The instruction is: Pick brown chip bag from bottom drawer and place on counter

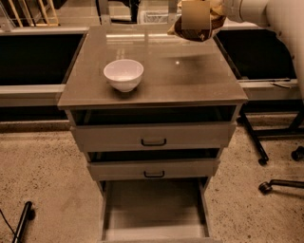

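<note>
The brown chip bag (195, 23) hangs in the air over the back right part of the counter (190, 76), clear of its surface. My gripper (214, 9) is at the top right, on the end of the white arm (266, 14), and is shut on the bag's upper edge. The bag covers most of the gripper. The bottom drawer (154, 209) is pulled out at the foot of the cabinet, and its flat grey floor is bare.
A white bowl (123, 74) stands on the counter's left half. The two upper drawers (153, 136) are slightly open. Office chair legs and castors (278, 184) are on the floor to the right. A black pole (21, 222) lies at the bottom left.
</note>
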Robot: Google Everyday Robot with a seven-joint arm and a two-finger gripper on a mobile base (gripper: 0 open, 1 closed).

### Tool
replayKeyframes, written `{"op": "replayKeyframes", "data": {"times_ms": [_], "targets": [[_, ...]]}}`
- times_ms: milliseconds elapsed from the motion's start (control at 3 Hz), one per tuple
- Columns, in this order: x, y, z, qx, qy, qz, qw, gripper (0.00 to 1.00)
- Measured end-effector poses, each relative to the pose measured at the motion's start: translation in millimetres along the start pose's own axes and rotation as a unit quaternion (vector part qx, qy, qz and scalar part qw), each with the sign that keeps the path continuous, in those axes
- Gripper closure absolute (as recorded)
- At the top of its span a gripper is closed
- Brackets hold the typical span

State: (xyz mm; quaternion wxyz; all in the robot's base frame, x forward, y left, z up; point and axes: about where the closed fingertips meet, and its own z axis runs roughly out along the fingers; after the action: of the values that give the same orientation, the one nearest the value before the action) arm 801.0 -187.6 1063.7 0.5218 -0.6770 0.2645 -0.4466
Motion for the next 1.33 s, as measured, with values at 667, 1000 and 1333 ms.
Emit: {"op": "replayKeyframes", "data": {"times_ms": [667,1000,1333], "targets": [[-13.8,25.6,61.7,0.044,-0.01,0.02,0.9988,1.0],[-32.4,44.0,83.2,0.044,-0.035,0.036,0.9978,0.87],[-34.8,46.3,85.4,0.043,-0.038,0.039,0.9976,0.64]]}}
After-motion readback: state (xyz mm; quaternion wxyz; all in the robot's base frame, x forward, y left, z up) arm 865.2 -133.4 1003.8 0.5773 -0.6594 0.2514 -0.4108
